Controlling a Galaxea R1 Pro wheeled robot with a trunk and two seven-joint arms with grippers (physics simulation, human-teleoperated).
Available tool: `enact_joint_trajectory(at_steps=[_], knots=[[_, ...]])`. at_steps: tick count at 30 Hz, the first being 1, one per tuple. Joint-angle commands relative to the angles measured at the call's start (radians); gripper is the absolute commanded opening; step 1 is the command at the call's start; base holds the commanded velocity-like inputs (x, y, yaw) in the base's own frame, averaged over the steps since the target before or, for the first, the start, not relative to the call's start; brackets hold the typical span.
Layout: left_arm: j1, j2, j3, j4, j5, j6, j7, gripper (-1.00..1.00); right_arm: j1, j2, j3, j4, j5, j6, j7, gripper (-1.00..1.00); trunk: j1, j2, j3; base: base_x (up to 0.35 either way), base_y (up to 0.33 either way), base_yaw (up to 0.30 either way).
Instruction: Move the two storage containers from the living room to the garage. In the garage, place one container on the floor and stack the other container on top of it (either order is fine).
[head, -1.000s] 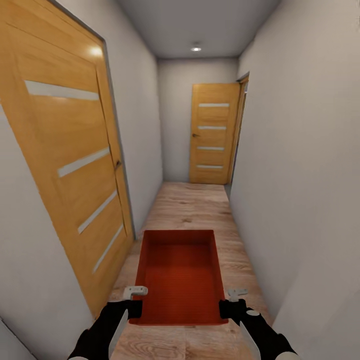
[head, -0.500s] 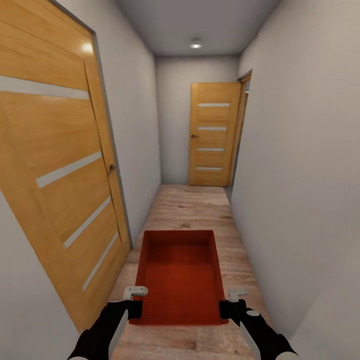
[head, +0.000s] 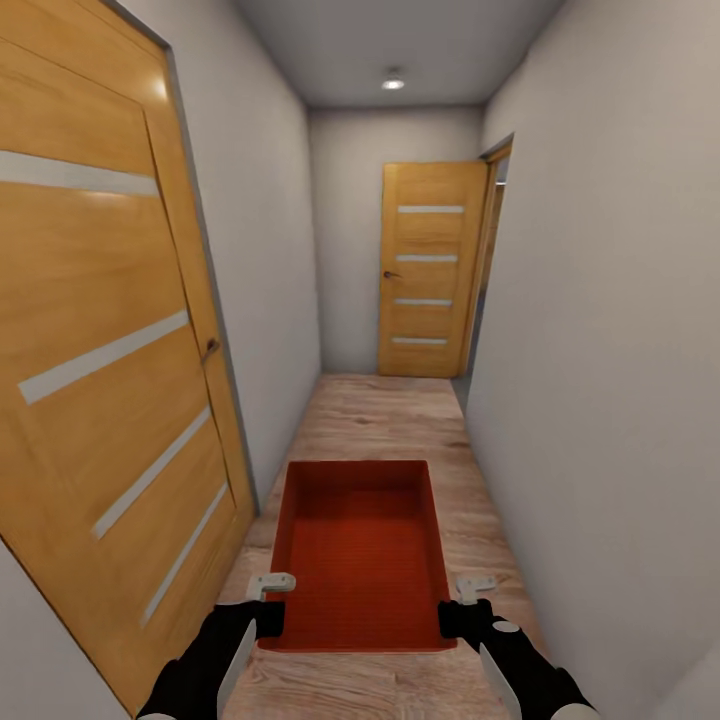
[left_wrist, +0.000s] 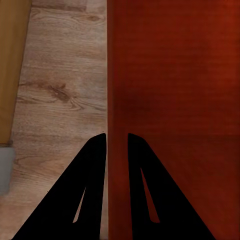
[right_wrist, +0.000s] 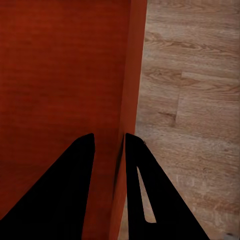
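Squarely low in the frame, the storage container (head: 362, 545) runs lengthwise up the hallway, left gripper (head: 268, 602) and right gripper (head: 462, 604) each clamped on a side wall.

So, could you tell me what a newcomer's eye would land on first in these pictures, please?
First the red-orange storage container, carried low in front of the robot, with the left gripper and the right gripper each pinching a side wall. Next the big wooden door close on the left, and a second wooden door at the far end of the narrow, wood-floored corridor.
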Motion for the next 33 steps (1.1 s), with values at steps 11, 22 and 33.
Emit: enact_joint_trajectory(at_steps=[11,22,33], knots=[[-0.001,0.005,0.002,-0.009,-0.046,0.007,0.021,-1.00,0.000,-0.001,0.023,0.001,0.013,0.007,0.002,-1.00,0.001,-0.002,-0.002,0.327,0.000,0.000],[-0.001,0.005,0.002,-0.009,-0.046,0.007,0.021,-1.00,0.000,-0.001,0.023,0.001,0.013,0.007,0.002,-1.00,0.001,-0.002,-0.002,0.327,0.000,0.000],[-0.002,0.005,0.002,-0.009,-0.047,0.007,0.021,-1.00,0.000,-0.001,0.023,0.001,0.013,0.007,0.002,-1.00,0.001,-0.002,-0.002,0.327,0.000,-0.005]])
